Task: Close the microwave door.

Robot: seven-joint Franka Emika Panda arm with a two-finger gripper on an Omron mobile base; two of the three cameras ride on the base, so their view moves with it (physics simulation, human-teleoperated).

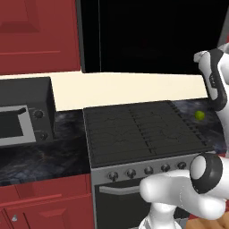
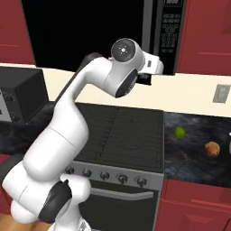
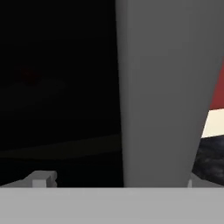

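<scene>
Red cabinets flanked the large black box microwave (image 2: 164, 34) mounted above the black gas stove (image 1: 143, 129). Its glossy black door (image 3: 57, 87) with the long grey bar handle (image 3: 164, 87) filled the hand camera, very close. The two-finger gripper (image 2: 151, 80) was spread.

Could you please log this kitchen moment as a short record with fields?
microwave: above the stove, button strip on its right
microwave door: glossy black panel, close in front of the hand camera
door handle: grey bar, right before the hand
hand: raised at the microwave's lower edge; open
counter: green fruit, brown item
</scene>
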